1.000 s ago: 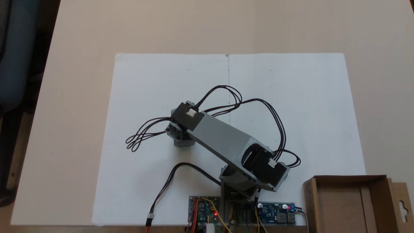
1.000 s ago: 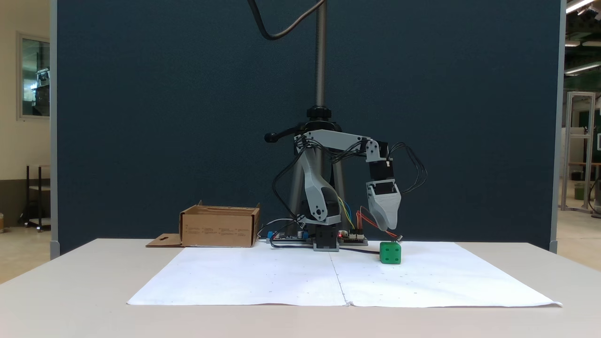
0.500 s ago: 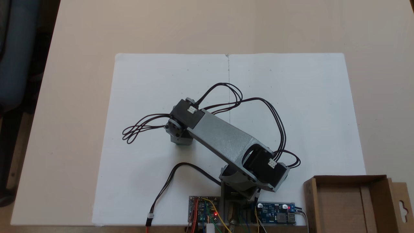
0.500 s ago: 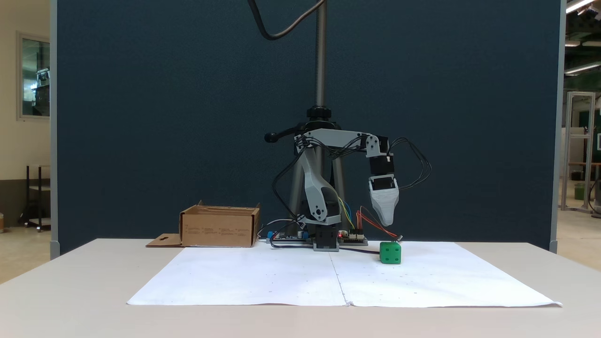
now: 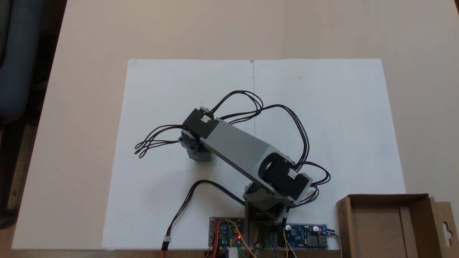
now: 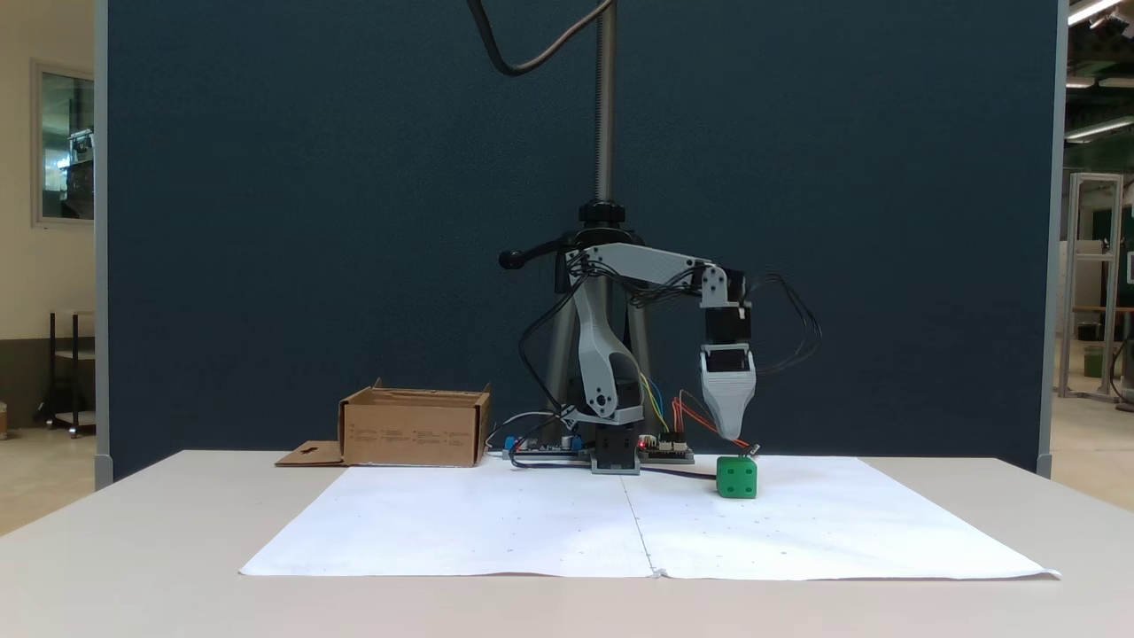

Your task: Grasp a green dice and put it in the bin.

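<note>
Top-down fixed view: the arm [image 5: 240, 150] is reaching over white paper [image 5: 322, 107]; the bin [image 5: 387, 225] is sitting at the table edge. Side fixed view: the gripper [image 6: 732, 436] is hanging just above the green dice [image 6: 737, 477], apparently clear; its opening cannot be judged.

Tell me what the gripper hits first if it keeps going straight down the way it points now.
Most likely the green dice: the gripper points down just above it, though depth alignment is unclear.
</note>
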You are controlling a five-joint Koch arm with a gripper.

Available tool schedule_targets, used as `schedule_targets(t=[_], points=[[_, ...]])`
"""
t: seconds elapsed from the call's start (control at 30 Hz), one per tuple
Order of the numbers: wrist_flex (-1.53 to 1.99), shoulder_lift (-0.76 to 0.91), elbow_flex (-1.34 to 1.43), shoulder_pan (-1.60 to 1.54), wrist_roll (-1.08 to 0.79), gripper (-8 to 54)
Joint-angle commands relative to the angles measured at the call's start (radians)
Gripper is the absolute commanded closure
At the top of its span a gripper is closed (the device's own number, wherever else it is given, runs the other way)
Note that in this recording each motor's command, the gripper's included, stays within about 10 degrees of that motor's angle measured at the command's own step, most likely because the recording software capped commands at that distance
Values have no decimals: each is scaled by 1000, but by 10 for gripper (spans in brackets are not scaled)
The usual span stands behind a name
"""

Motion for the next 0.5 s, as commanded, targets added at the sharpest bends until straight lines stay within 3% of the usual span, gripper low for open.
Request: schedule_targets(t=[0.0,0.47], points=[[23,-2,-28,-15,67,51],[-72,-44,40,-40,66,32]])
